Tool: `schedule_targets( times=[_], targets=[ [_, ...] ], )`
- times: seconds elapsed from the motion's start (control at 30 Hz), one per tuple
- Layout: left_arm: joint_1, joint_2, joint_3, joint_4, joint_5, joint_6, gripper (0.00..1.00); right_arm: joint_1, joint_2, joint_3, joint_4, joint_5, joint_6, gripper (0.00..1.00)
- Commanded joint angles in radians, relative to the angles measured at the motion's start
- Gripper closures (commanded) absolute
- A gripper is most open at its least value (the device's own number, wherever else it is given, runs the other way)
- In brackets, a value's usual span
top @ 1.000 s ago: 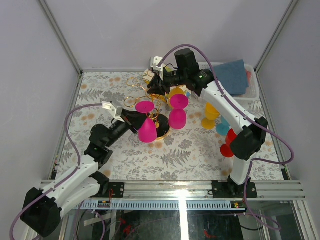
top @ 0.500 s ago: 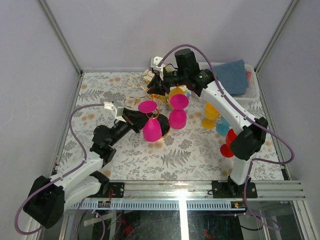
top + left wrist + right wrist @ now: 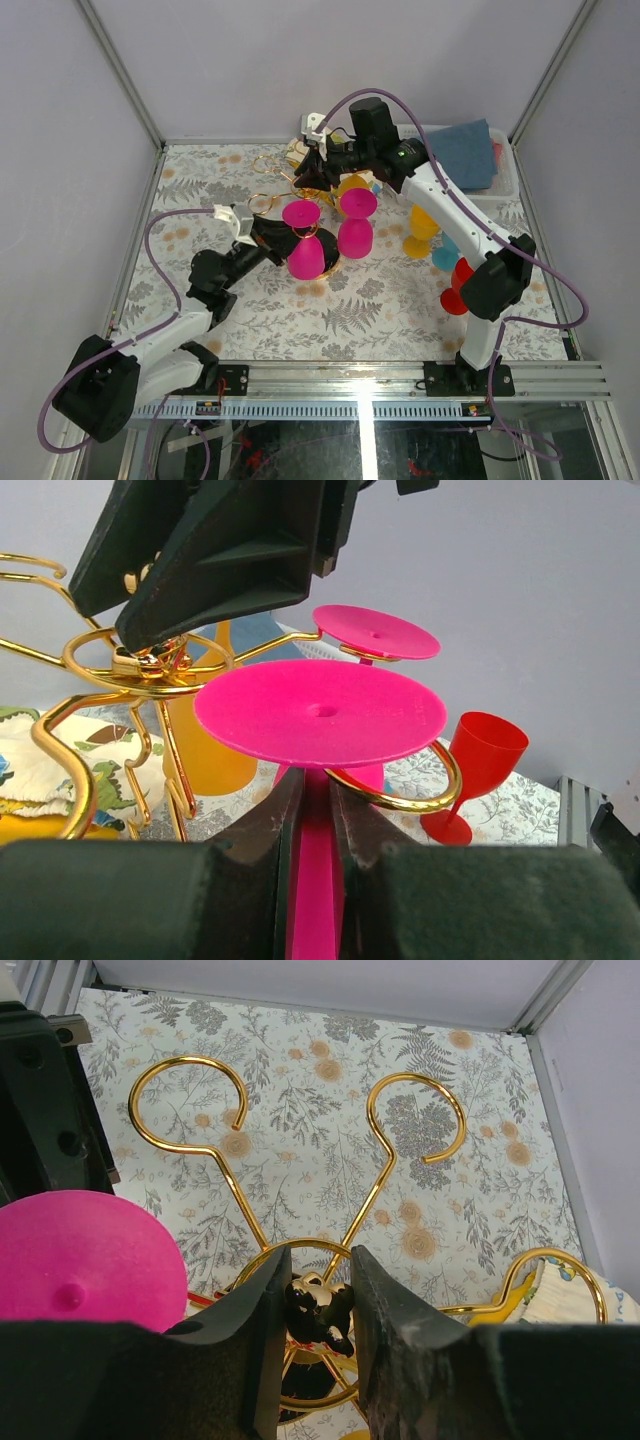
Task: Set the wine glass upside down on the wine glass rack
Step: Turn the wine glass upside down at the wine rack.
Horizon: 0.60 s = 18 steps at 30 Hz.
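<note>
The pink wine glass is upside down, its round foot on top. My left gripper is shut on its stem just below the foot. A curled gold arm of the wine glass rack bends round the stem right under the foot. My right gripper is shut on the knob at the top of the rack's central post, and it shows as a black mass in the left wrist view. The pink foot sits at the lower left of the right wrist view.
A second pink glass hangs upside down on the rack. Yellow, teal and red glasses stand to the right. A white bin with a blue cloth is at the back right. Three other loops hold nothing.
My left arm has carried the pink glass a little to the right and away, toward the rack's post. The right gripper has stayed on the knob.
</note>
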Motion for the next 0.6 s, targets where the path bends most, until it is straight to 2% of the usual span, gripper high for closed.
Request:
schedule_targets(
  times=[0.0,0.37,0.57],
  targets=[
    [-0.006,-0.01,0.011,0.119,0.067,0.071,1.0,0.0,0.023,-0.021,-0.05,0.049,0.012,1.0],
    [-0.02,-0.012,-0.015,0.114,0.17,0.115,0.99,0.0,0.026,-0.019,-0.049,0.053,0.013,1.0],
    [-0.024,-0.074,-0.064,0.057,0.091,0.107,0.85,0.0,0.028,-0.021,-0.039,0.057,0.013,1.0]
  ],
)
